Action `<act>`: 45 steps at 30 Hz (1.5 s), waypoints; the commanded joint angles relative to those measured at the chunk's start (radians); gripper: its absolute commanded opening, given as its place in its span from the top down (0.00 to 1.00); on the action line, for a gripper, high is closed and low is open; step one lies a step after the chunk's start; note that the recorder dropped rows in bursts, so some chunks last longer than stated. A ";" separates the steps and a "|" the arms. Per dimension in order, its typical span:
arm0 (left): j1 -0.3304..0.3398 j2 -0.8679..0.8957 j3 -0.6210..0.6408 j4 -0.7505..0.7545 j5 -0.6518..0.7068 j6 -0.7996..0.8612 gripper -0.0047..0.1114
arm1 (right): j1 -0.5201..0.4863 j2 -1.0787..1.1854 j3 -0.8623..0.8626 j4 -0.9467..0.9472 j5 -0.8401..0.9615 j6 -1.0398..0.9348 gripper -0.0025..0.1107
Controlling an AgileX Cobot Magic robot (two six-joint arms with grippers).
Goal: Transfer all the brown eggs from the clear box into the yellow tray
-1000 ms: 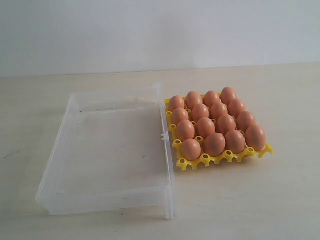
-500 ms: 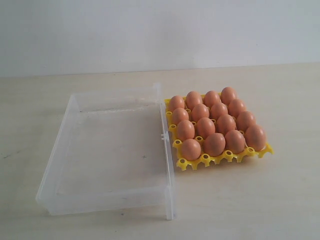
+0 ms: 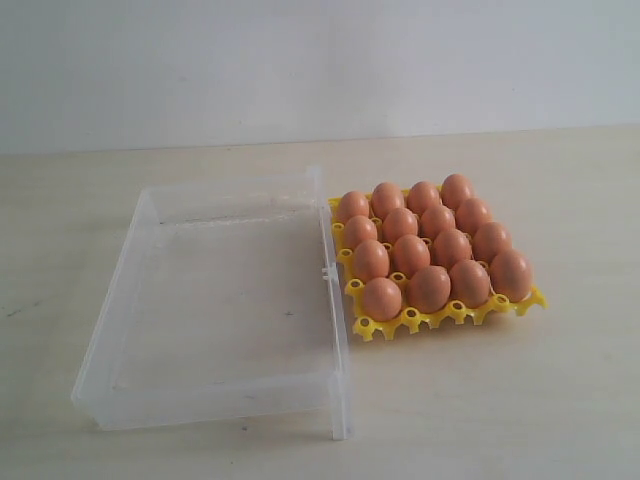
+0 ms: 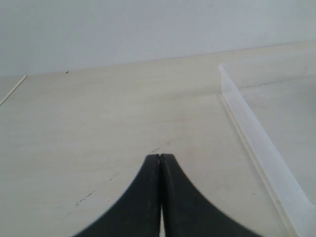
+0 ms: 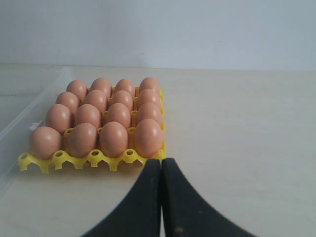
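Observation:
Several brown eggs [image 3: 411, 255] [image 5: 114, 138] fill the cups of the yellow tray [image 3: 447, 316] [image 5: 74, 160], which sits just right of the clear box [image 3: 335, 330]. The box holds nothing; one wall of the clear box [image 4: 261, 148] shows in the left wrist view. Neither arm appears in the exterior view. My left gripper [image 4: 160, 156] is shut and holds nothing, over bare table beside the box's wall. Well short of the tray and high above the table, my right gripper [image 5: 161, 160] is shut and holds nothing.
A pale wooden table [image 3: 500, 400] carries both containers, with a plain white wall [image 3: 320, 60] behind. The table's far edge [image 4: 12, 90] shows in the left wrist view.

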 commanded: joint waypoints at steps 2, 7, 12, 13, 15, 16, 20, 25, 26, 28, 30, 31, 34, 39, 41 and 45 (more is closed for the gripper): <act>0.001 -0.006 -0.004 -0.003 -0.012 -0.004 0.96 | -0.020 -0.006 0.004 -0.005 -0.013 0.001 0.98; 0.001 -0.006 -0.004 -0.003 -0.012 -0.004 0.96 | -0.020 -0.006 0.004 -0.005 -0.013 0.003 0.98; 0.001 -0.006 -0.004 -0.003 -0.012 -0.004 0.96 | -0.042 -0.006 0.004 -0.003 -0.013 0.003 0.98; 0.001 -0.006 -0.004 -0.003 -0.012 -0.004 0.96 | -0.051 -0.006 0.004 -0.003 -0.013 0.003 0.98; 0.001 -0.006 -0.004 -0.003 -0.012 -0.004 0.96 | -0.062 -0.006 0.004 -0.003 -0.013 0.003 0.98; 0.001 -0.006 -0.004 -0.003 -0.012 -0.004 0.96 | -0.063 -0.006 0.004 -0.003 -0.013 0.006 0.98; 0.001 -0.006 -0.004 -0.003 -0.012 -0.004 0.96 | -0.068 -0.006 0.004 -0.003 -0.013 0.006 0.98; 0.001 -0.006 -0.004 -0.003 -0.012 -0.004 0.96 | -0.109 -0.006 0.004 0.000 -0.013 0.006 0.98; 0.001 -0.006 -0.004 -0.003 -0.012 -0.004 0.96 | -0.117 -0.006 0.004 0.000 -0.013 0.006 0.98; 0.001 -0.006 -0.004 -0.003 -0.012 -0.004 0.96 | -0.129 -0.006 0.004 0.000 -0.013 0.006 0.98; 0.001 -0.006 -0.004 -0.003 -0.012 -0.004 0.96 | -0.141 -0.006 0.004 0.000 -0.013 0.009 0.98; 0.001 -0.006 -0.004 -0.003 -0.012 -0.004 0.96 | -0.145 -0.006 0.004 0.000 -0.013 0.009 0.98; 0.001 -0.006 -0.004 -0.003 -0.012 -0.004 0.96 | -0.166 -0.006 0.004 0.001 -0.013 0.009 0.98; 0.001 -0.006 -0.004 -0.003 -0.012 -0.004 0.96 | -0.194 -0.006 0.004 0.001 -0.013 0.009 0.98; 0.001 -0.006 -0.004 -0.003 -0.012 -0.004 0.96 | -0.194 -0.006 0.004 0.001 -0.013 0.009 0.98; 0.001 -0.006 -0.004 -0.003 -0.012 -0.004 0.96 | -0.194 -0.006 0.004 0.001 -0.013 0.009 0.98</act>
